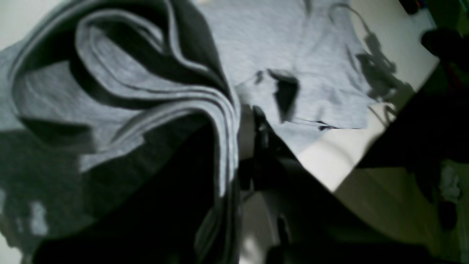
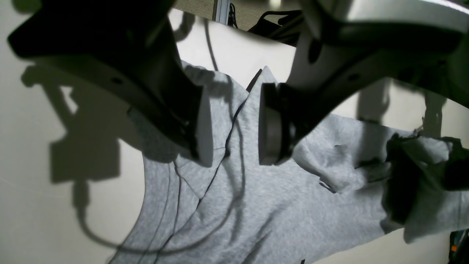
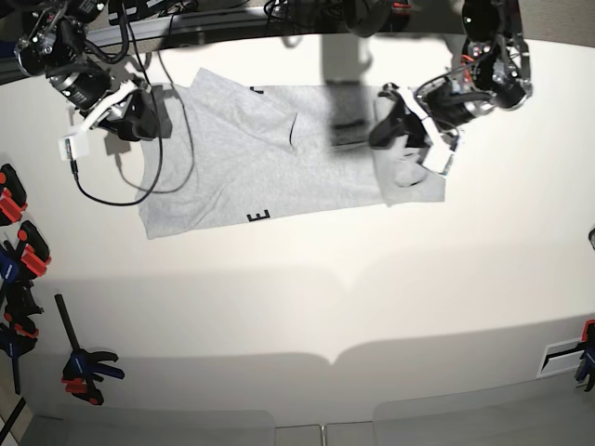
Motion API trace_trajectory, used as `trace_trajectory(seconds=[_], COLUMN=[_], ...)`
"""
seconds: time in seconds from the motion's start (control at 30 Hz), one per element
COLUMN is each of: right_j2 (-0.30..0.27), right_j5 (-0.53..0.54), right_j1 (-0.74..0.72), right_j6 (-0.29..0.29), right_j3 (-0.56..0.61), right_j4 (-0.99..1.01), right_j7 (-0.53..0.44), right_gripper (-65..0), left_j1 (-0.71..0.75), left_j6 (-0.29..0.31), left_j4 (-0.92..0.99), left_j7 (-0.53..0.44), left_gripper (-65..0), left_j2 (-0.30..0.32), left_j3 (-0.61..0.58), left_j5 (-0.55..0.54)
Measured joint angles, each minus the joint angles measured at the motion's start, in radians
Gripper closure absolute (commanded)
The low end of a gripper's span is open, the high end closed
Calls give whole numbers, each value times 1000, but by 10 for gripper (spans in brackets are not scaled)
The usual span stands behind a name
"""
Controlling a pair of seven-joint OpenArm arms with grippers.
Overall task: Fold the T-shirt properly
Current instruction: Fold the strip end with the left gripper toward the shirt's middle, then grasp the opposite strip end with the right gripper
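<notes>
Overhead, we see the T-shirt (image 3: 251, 158) spread on the white tabletop (image 3: 307, 297), its long axis running from one end effector to the other. The left end effector (image 3: 402, 125) is clenched on a bunched fold of the T-shirt, lifted off the cloth below it. The right end effector (image 2: 234, 123) hovers released, pads parted, above the opposite edge, grasping nothing. Beyond both, bare tabletop stretches wide toward the near edge. Clamps (image 3: 19, 251) lie along the tabletop's side.
</notes>
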State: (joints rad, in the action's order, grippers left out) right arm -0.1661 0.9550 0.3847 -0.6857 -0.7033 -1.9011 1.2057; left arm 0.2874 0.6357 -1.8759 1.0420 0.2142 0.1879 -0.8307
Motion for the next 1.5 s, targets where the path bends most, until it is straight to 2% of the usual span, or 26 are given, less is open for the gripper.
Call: trace_trajectory(seconds=[0.2, 0.4, 0.43, 0.5, 0.57, 0.93, 1.07, 1.23, 1.33, 1.37, 1.5], right_j2=[0, 0, 0, 0, 0, 0, 1, 0, 0, 0, 0], right_j5=[-1, -5, -5, -4, -5, -21, -183, -280, -377, -405, -445], right_j1=[0, 0, 0, 0, 0, -48, -101, -135, -139, -148, -229], right_j6=[0, 0, 0, 0, 0, 0, 0, 0, 6, 32, 53], right_j3=[0, 0, 0, 0, 0, -2, -20, -39, -39, -39, -39], right_j4=[0, 0, 0, 0, 0, 0, 0, -1, 1, 8, 76], right_j7=[0, 0, -2, -16, -38, -80, -77, -139, -196, -197, -188], right_gripper=[-213, -306, -306, -306, -306, -307, -373, -373, -370, -370, -370], left_j1=[0, 0, 0, 0, 0, -2, -2, -2, -2, -2, -2], left_j6=[0, 0, -1, -3, 1, 0, 0, 0, 0, 0, 0], left_j4=[0, 0, 0, 0, 0, 0, 0, 0, 0, 0, 0], left_j7=[-77, -111, -119, -126, -132, -129, -129, -129, -129, -129, -129], left_gripper=[0, 0, -34, -147, -199, -203, -203, -203, -203, -203, -203], left_j2=[-2, -3, -3, -3, -3, -3, -3, -3, -3, -3, -3], left_j3=[-66, -68, -68, -68, -69, -69, -69, -69, -69, -69, -69], left_j5=[43, 37, 11, -94, -192, -217, -217, -217, -216, -217, -217])
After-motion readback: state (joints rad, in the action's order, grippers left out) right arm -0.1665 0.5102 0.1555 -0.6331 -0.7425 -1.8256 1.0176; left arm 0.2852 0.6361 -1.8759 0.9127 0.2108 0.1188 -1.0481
